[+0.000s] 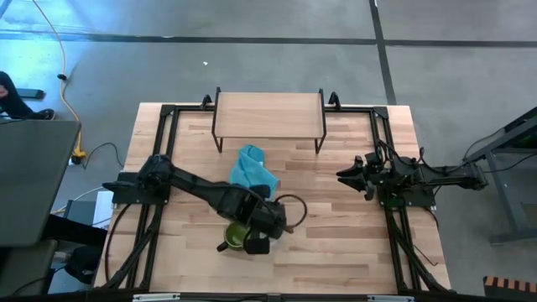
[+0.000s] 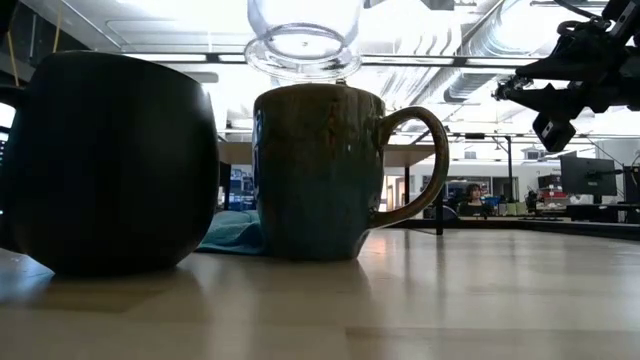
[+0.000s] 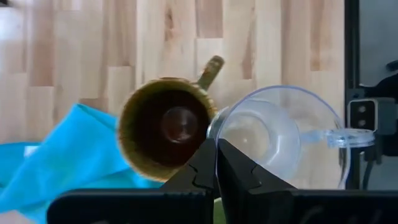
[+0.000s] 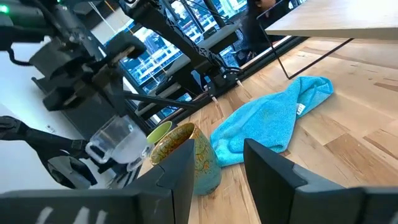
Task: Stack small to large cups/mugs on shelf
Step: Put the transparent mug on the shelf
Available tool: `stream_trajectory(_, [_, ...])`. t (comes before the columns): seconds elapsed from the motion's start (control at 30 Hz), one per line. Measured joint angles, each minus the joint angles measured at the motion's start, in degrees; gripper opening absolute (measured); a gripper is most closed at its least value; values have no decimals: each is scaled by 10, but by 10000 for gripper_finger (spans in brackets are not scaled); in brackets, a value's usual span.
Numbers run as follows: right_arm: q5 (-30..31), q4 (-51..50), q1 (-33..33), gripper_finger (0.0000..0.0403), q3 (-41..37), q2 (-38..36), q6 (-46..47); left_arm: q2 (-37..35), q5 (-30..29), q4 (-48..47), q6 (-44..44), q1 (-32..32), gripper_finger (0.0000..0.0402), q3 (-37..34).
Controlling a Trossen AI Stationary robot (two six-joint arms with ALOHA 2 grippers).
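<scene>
Just above the olive-tan mug (image 3: 166, 126), the left gripper (image 3: 216, 163) pinches the clear glass cup (image 3: 280, 137); carry it on toward the shelf. The right gripper (image 4: 217, 163) waits open, well apart.

A big dark mug (image 2: 112, 165) stands on the table (image 2: 450, 300) close at the left, rounded and in shadow; just beside it sits the olive-tan mug (image 2: 318, 172), upright, its handle turned to the right; a clear glass cup (image 2: 304, 38) hangs in the air right above that mug's rim, base downward, not touching it; a teal-blue cloth (image 2: 232, 232) lies low behind the two mugs; the right gripper (image 2: 545, 100) hovers high at the right; a person (image 2: 473, 195) sits far off in the room.
</scene>
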Motion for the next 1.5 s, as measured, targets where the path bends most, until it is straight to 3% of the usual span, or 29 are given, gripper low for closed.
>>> stream_trajectory(0.63, [21,2,0,128,0,0,31,-6,3,-97,117,65,0,26])
stream_trajectory(1.0, [84,12,0,128,0,0,36,-85,7,-90,180,129,0,26])
stream_trajectory(1.5, [85,14,0,128,0,0,37,-144,7,-115,304,256,0,26])
